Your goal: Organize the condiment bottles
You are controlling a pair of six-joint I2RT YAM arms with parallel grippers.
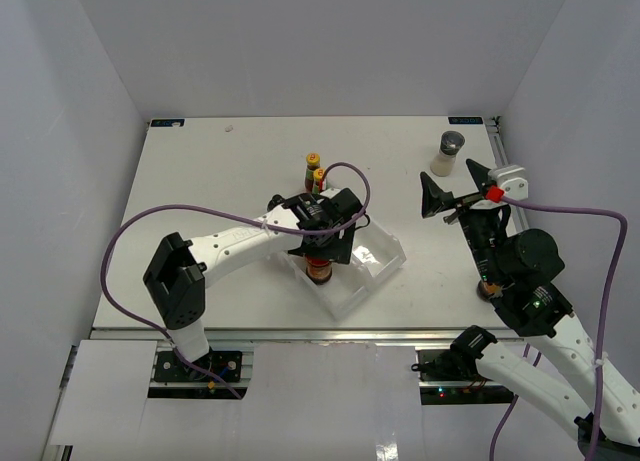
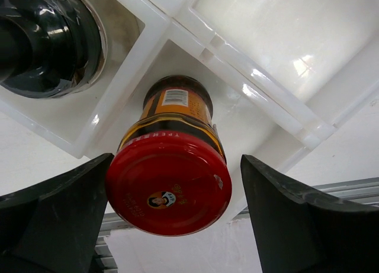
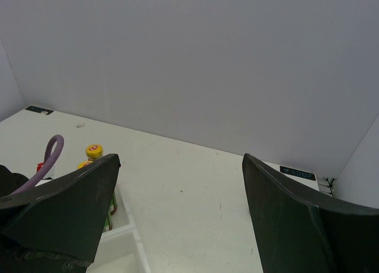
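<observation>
The clear tray [image 1: 385, 271] sits mid-table under the left arm. The left gripper [image 2: 177, 160] hangs straight above the red-lidded jar [image 2: 169, 193], jaws spread either side and not pinching. The jar stands upright in one tray compartment. The right gripper [image 3: 180, 163] is raised well apart, spread and empty.

The top camera looks steeply down from the near edge over the whole bench [image 1: 200, 181]. The left wrist view hangs close above the tray [image 2: 177, 30] — seen mid-bench from overhead — while the right wrist view faces level toward the back wall [image 3: 207, 66].
</observation>
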